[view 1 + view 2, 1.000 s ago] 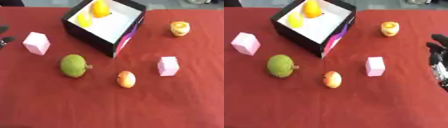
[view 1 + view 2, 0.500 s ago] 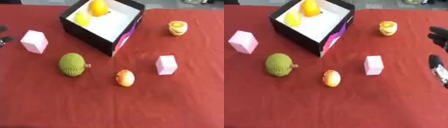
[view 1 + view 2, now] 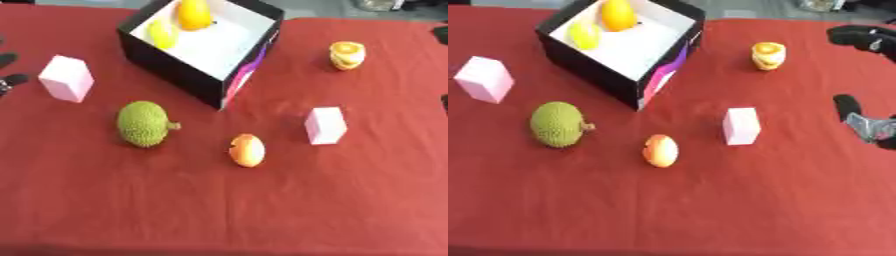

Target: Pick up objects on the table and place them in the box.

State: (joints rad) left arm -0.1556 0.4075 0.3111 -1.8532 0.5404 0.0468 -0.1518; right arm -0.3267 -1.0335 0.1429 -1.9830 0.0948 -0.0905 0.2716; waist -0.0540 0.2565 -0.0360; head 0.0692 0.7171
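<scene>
Red cloth point(image 3: 710, 210): pink block point(image 3: 741, 126) left of right hand point(image 3: 866, 125)

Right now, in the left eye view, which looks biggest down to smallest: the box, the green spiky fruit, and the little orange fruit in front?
1. The black box, far the largest.
2. The green spiky fruit.
3. The small orange fruit, the smallest.

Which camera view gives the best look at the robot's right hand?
The right eye view: the right hand shows at the right edge, above the red table, with dark fingers spread apart. The left eye view catches only dark slivers of it at its right edge.
</scene>
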